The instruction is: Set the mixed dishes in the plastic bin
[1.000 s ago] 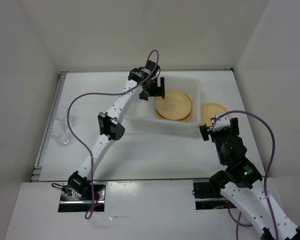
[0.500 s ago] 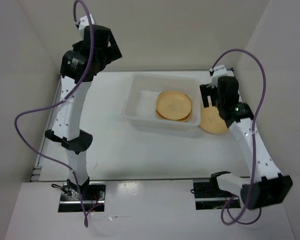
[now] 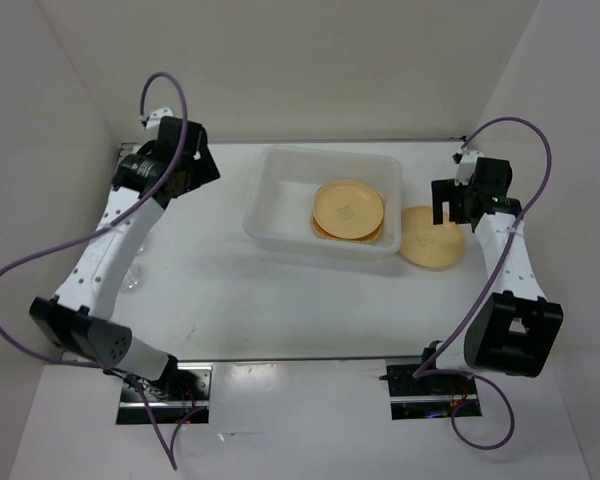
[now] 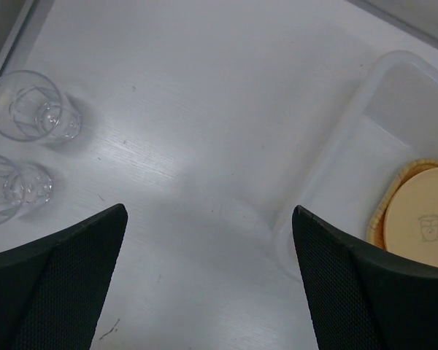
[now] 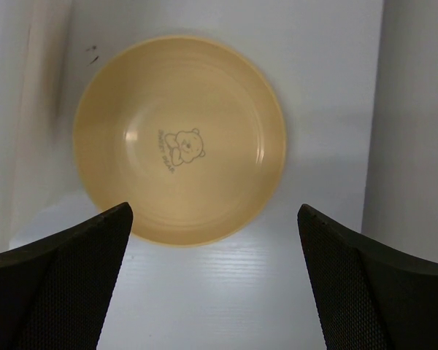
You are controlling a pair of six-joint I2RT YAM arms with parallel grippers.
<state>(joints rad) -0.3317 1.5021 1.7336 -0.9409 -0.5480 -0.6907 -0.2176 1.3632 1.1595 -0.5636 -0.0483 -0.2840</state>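
- At the middle of the white table (image 3: pixel 280 300), toward the back wall: the plastic bin (image 3: pixel 280 205), its long side running left to right.
- Inside the bin, right half: one round plate (image 3: pixel 348 207) lies flat on another (image 4: pixel 383 211). Only the lower plate's edge shows round the upper one.
- The third plate (image 3: pixel 432 237) lies face up on the table just outside the bin's right wall, with a small bear print at its centre.
- One cup (image 4: pixel 29 106) and the other cup (image 4: pixel 14 186), both clear, stand side by side near the table's left edge, well apart from the bin.
- Left gripper (image 4: pixel 208 240): above the table between the cups and the bin's left corner. Fingers spread wide, nothing between them.
- Right gripper (image 5: pixel 215 219): directly over the third plate. Fingers spread wide, not touching the plate.
- Surface: matte white with a faint grain and a few small dark marks (image 5: pixel 91 49) beside the third plate.
- Room: plain white panels (image 3: pixel 280 60) close off the left, back and right. A metal rail (image 3: pixel 95 270) runs along the table's left edge.
- A purple cable (image 3: pixel 10 275) loops out from each arm.
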